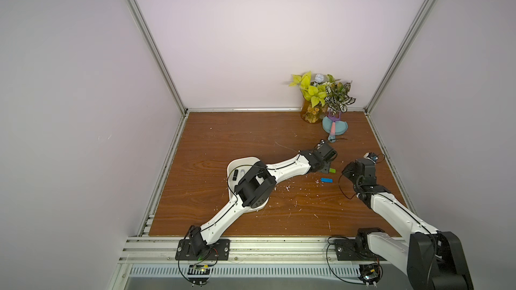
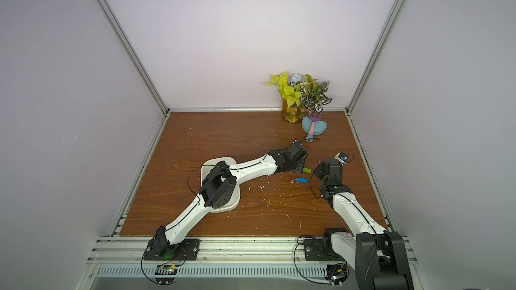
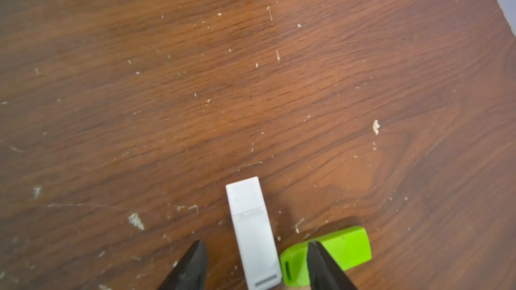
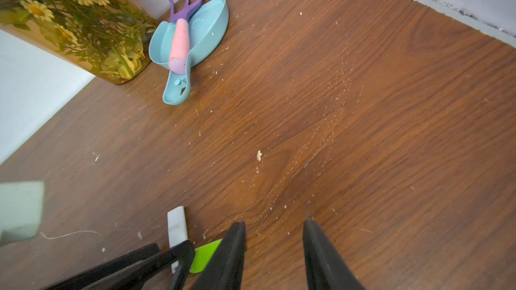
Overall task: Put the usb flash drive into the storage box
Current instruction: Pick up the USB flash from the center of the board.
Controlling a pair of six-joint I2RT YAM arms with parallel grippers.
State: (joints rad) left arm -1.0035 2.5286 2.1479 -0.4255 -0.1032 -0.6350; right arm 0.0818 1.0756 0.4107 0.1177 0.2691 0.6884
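Your left wrist view shows the white stick (image 3: pixel 252 230) lying ungripped between the parted jaws of the left gripper (image 3: pixel 256 242); both top views hide it. The right gripper (image 4: pixel 273 222) has its jaws apart and holds nothing.

Three flash drives out on the table, storage box set apart

The white storage box (image 1: pixel 243 160), shallow with rounded corners, lies flat with a black stick (image 1: pixel 235 174) inside it. Well apart from it, a white drive (image 3: pixel 252 232) lies flat just beside a green drive (image 3: pixel 349 249). A blue drive (image 1: pixel 326 180) lies flat near them.
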